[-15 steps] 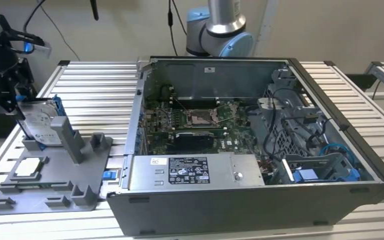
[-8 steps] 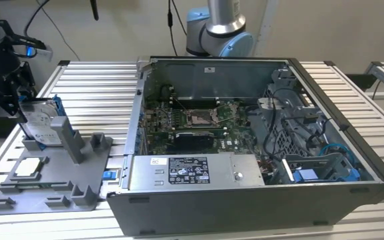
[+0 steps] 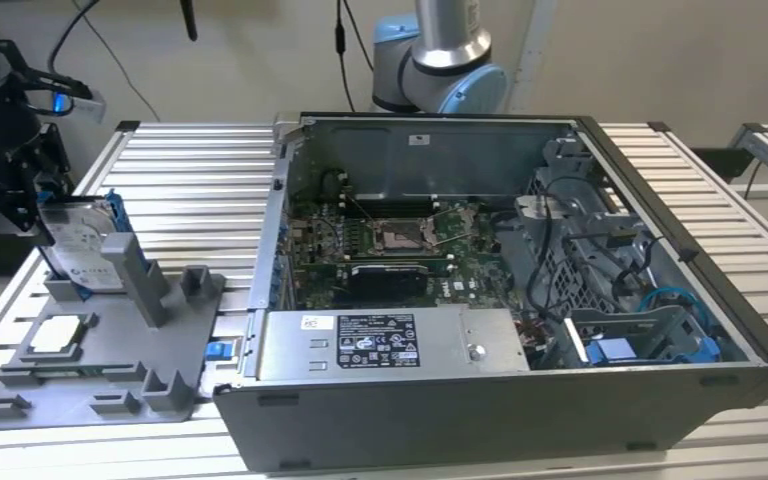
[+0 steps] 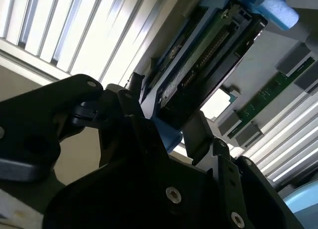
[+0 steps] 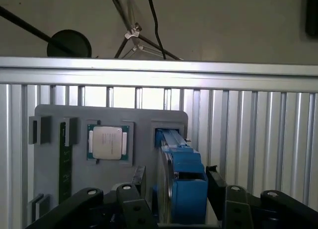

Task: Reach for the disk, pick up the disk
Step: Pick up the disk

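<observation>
1. At the exterior view's left, the disk (image 3: 80, 245) stands on edge in a slot of a gray holder plate (image 3: 117, 350), which lies on the slatted metal table (image 3: 184, 180).
2. Its broad face is silver metal with a white printed label, and a blue plastic frame runs round its edges.
3. In the first wrist view the disk (image 5: 184, 172) is seen edge-on: a thick blue frame end nearest the camera, with a thin silver side next to it.
4. In the second wrist view the disk (image 4: 198, 55) shows a green circuit board on its underside, framed in blue.
5. The gripper (image 5: 176, 182) is down over the disk's upper end with its jaws apart, one black finger on each side; a gap shows between one finger (image 5: 139, 182) and the silver side.
6. A small square silver chip (image 5: 110, 142) sits in its own recess of the plate, beside the disk's slot.
7. An open computer case (image 3: 491, 420) stands just beside the plate, toward the exterior view's right.
</observation>
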Controlling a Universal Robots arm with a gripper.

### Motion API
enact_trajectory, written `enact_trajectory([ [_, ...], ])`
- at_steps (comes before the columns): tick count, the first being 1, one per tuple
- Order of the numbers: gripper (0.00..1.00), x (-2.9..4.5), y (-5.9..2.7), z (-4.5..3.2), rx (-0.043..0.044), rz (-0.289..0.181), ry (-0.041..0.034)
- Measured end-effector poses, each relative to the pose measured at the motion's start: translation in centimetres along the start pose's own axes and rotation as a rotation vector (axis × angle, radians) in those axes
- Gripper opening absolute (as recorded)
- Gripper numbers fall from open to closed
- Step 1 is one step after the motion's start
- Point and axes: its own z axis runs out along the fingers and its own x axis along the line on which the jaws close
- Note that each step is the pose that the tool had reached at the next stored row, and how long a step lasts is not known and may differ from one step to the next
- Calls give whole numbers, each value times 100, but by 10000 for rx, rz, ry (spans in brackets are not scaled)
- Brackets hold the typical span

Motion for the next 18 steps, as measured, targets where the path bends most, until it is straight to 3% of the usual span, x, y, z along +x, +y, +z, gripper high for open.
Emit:
enact_trajectory([
  [5,100,0,0,3,1,0,0],
  [18,100,-9,-3,128,43,-3,-9],
])
